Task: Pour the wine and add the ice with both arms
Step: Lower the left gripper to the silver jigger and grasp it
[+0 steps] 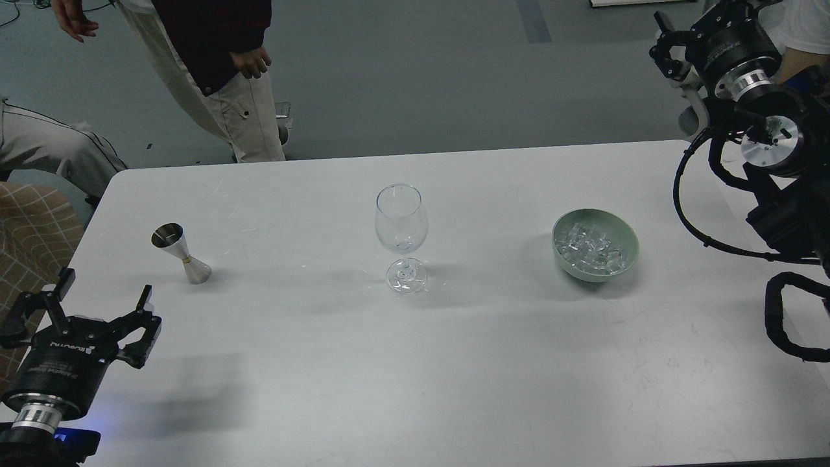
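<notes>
A clear stemmed wine glass stands upright in the middle of the white table; I see no liquid in it. A steel double-cone jigger stands at the left; whether it holds wine cannot be seen. A pale green bowl at the right holds several clear ice cubes. My left gripper is open and empty, low at the front left, below the jigger. My right gripper is raised beyond the table's far right corner, well above and right of the bowl, with its fingers apart and empty.
A person stands just beyond the table's far edge at the left. Another person's leg and a checked cushion are beside the left edge. My right arm's cables loop over the table's right edge.
</notes>
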You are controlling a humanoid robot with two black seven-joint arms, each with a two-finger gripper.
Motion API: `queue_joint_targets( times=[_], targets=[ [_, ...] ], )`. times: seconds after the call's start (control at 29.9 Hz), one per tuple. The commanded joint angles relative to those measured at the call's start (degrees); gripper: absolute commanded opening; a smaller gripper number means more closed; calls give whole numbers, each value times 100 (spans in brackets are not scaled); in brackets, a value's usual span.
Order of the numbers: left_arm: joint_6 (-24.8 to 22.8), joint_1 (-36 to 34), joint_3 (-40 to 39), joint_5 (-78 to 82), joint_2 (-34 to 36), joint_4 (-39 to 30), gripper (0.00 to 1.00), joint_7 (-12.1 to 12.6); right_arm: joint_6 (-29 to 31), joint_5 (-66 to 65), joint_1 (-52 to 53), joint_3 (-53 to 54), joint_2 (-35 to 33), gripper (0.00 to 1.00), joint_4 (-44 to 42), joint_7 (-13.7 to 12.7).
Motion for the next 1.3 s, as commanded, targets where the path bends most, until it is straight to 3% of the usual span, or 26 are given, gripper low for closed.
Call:
queue_joint_targets(
  times=[0.0,0.07,0.47,0.57,0.74,1.14,1.27],
  targets=[
    [1217,-313,13,52,-320,69,84,82,1,0,-40,7,-10,100,-1,0],
    [1719,-655,13,61,-372,166,84,74,1,0,-40,7,-10,100,-1,0],
    [3092,-1535,189,254,-628,333,81,170,-8,0,-58,7,-36,100,-18,0],
    [3128,-1685,207,271,-593,342,79,266,-8,0,-92,7,-71,100,-18,0],
    [3128,-1984,233,289,-566,544,68,513,1,0,-137,16,-71,100,-10,0],
    [2733,-2599,224,430,-584,1703,61,548,-35,0,-102,43,-53,100,34,0],
    [2724,-2749,233,439,-584,1810,59,539,-35,0,-110,34,-71,100,34,0]
  ],
)
